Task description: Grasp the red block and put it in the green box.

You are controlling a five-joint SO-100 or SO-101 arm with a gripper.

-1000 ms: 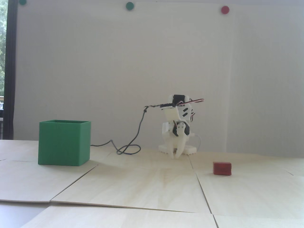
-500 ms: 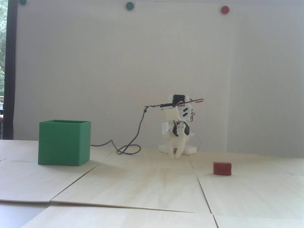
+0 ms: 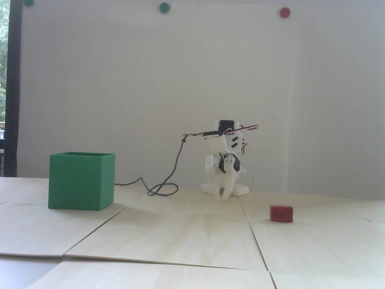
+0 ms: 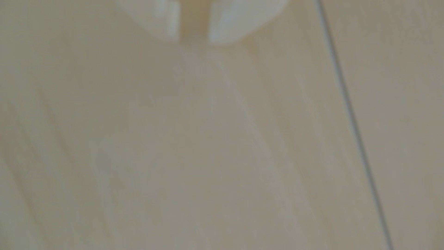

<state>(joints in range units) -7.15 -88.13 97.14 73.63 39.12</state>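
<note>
The red block (image 3: 281, 213), a small dark-red brick, lies on the wooden table at the right of the fixed view. The green box (image 3: 81, 183), a large open-topped cube, stands at the left. My white gripper (image 3: 222, 197) hangs folded in front of the arm's base, tips pointing down just above the table, between box and block and touching neither. In the blurred wrist view the gripper (image 4: 194, 36) shows two white fingertips at the top edge with a narrow gap and bare wood between them; it holds nothing. Block and box are out of that view.
A grey cable (image 3: 168, 180) loops on the table between the box and the arm's base. The table is made of light plywood panels with seams (image 4: 348, 120). Green dots (image 3: 164, 7) and a red dot (image 3: 284, 12) are on the white wall behind.
</note>
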